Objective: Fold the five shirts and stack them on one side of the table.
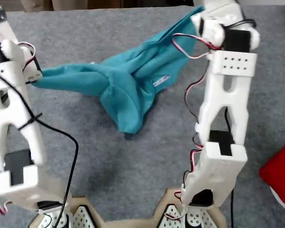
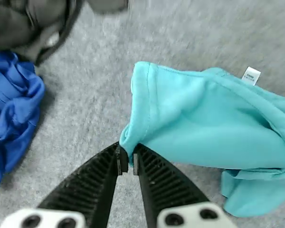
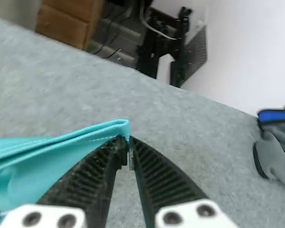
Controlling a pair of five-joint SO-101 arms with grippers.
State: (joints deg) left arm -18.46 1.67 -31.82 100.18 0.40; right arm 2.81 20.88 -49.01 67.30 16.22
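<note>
Your left end effector (image 2: 127, 161) is closed on a corner of the teal shirt (image 1: 128, 85), which sags onto the tabletop (image 1: 109, 156); farther off, the right end effector (image 3: 128, 152) pinches another edge. Likely spreading: next, pull taut, lay flat.

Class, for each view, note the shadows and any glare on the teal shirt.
High view: the teal shirt throws a faint shadow on the grey table under its hanging fold. Left wrist view: even light, no glare on the cloth at the left gripper. Right wrist view: hem evenly lit, wall behind bright.
</note>
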